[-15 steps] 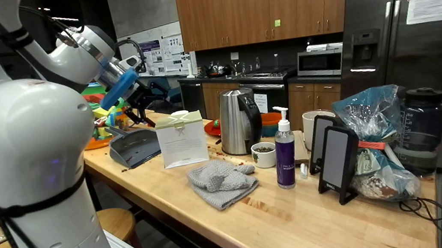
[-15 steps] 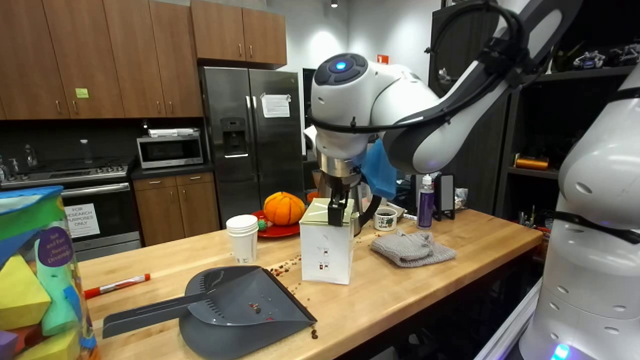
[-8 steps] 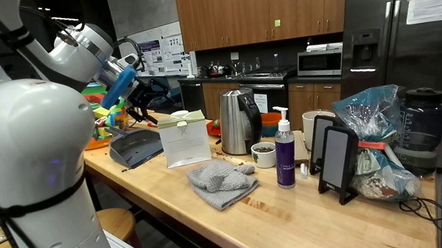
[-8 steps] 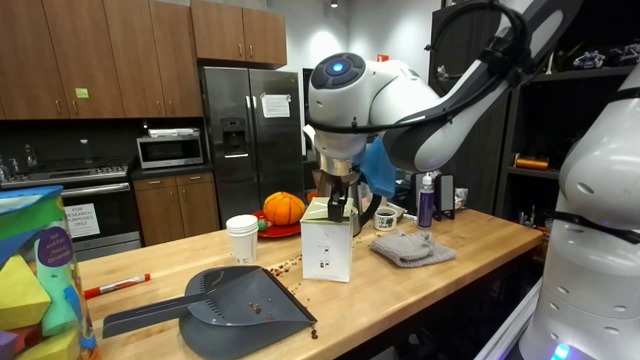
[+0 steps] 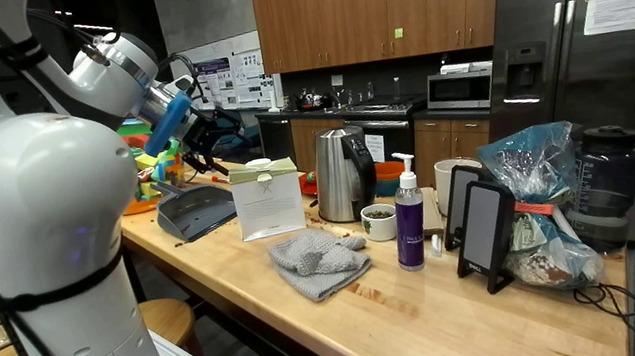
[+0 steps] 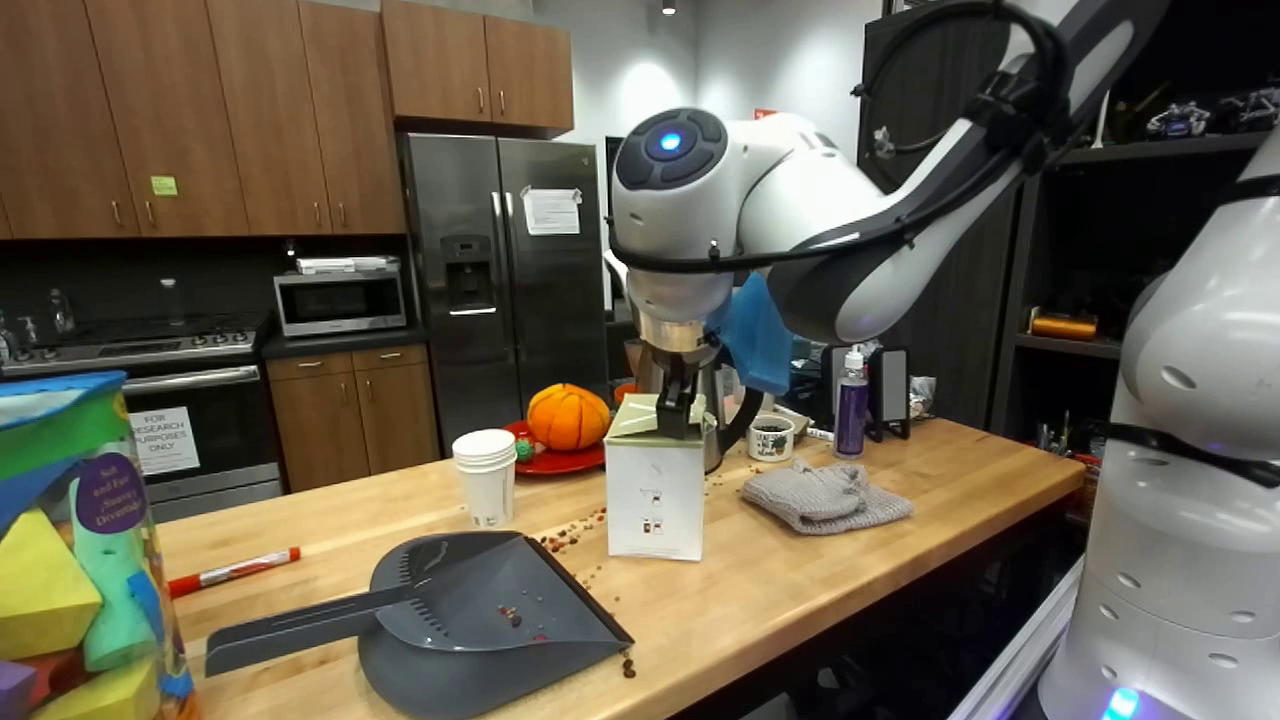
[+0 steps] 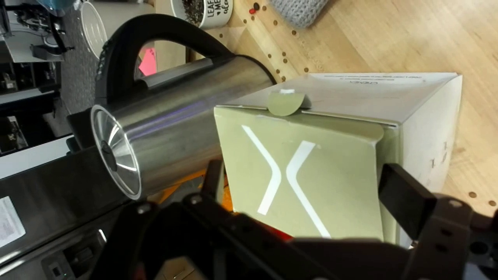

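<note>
A white box with a pale green lid stands upright on the wooden table; in both exterior views the box shows its printed white sides. My gripper is open above it, its fingers spread wide to either side of the lid. One black finger lies against the lid's right edge in the wrist view and seems to touch it. The opposite finger stands just off the left edge, with a narrow gap. A steel kettle with a black handle is close beside the box.
A grey dustpan, white cups and a red plate with a pumpkin surround the box. Grey cloth, a small pot and a purple pump bottle stand further along. Small bits are scattered around.
The box has slid a little along the table, rightward in an exterior view, away from the dustpan. My gripper has shifted slightly with it, its fingers still apart.
</note>
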Available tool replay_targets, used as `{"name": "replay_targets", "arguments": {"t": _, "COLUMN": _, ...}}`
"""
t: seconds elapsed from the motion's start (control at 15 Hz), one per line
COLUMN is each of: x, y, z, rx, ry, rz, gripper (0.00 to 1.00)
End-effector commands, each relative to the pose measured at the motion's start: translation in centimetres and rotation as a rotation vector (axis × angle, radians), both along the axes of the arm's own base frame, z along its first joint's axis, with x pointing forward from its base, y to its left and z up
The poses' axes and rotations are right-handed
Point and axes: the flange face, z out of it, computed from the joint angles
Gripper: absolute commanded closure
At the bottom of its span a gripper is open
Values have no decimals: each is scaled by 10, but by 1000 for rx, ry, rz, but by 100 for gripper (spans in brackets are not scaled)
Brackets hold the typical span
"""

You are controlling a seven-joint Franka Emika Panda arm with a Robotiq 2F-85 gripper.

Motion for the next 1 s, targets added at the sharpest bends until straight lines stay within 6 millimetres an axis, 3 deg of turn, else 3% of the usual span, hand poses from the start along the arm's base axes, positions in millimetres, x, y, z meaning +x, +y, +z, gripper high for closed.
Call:
{"name": "replay_targets", "arguments": {"t": 0.0, "x": 3, "y": 3, "z": 3, "rx": -28, "ry": -26, "rz": -9, "gripper": 0}}
{"name": "replay_targets", "arguments": {"t": 0.93, "x": 0, "y": 9, "z": 19, "rx": -58, "ry": -85, "rz": -17, "gripper": 0}}
